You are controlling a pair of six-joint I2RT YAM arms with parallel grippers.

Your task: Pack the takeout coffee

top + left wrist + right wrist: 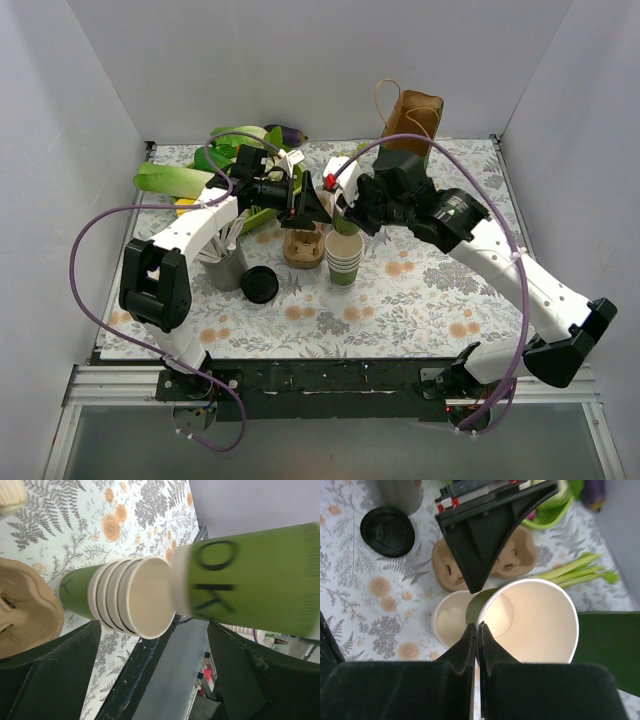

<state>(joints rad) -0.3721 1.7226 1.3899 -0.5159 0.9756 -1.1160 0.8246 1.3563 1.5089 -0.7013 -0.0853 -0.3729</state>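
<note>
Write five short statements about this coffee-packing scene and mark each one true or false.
1. The right claw is shut on the rim of a single green cup. True.
2. The black lid sits on that cup. False: it lies on the table beside the grey cup of white sticks.
3. The left claw is open. True.
4. The brown paper bag lies flat near the arm bases. False: it stands upright at the far side of the table.
5. A cardboard cup carrier rests next to the stack of green cups. True.
</note>
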